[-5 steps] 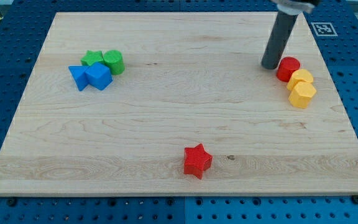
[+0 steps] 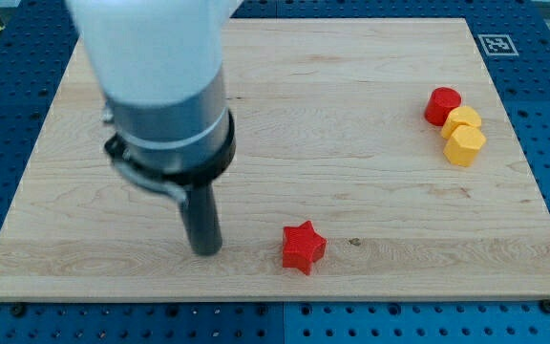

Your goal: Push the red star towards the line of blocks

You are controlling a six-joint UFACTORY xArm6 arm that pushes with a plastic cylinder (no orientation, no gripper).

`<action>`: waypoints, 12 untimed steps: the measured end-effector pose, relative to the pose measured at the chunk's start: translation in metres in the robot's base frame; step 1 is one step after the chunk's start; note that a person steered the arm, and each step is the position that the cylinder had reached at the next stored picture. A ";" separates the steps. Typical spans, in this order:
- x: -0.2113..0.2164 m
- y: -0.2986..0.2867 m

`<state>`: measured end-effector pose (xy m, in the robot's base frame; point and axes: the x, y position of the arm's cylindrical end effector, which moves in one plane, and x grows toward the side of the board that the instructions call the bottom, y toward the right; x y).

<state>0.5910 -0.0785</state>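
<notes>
The red star (image 2: 303, 247) lies near the view's bottom, just right of centre. My tip (image 2: 205, 251) rests on the board to the star's left, a short gap apart, not touching it. At the view's right a red round block (image 2: 442, 104) and two yellow blocks (image 2: 463, 119) (image 2: 465, 145) form a short slanted line. The arm's large body hides the upper left of the board.
The wooden board (image 2: 351, 191) lies on a blue perforated table. A fiducial tag (image 2: 496, 44) sits at the board's top right corner. The blue and green blocks seen earlier at the view's left are hidden behind the arm.
My tip has moved from beside the red round block at the view's right down to the bottom, left of the red star. No block has moved.
</notes>
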 end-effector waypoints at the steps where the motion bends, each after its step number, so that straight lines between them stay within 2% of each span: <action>1: 0.028 0.042; 6: 0.014 0.124; 8: 0.014 0.119; 9: 0.020 0.080; 10: 0.019 0.078; 12: -0.006 0.077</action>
<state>0.5852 -0.0013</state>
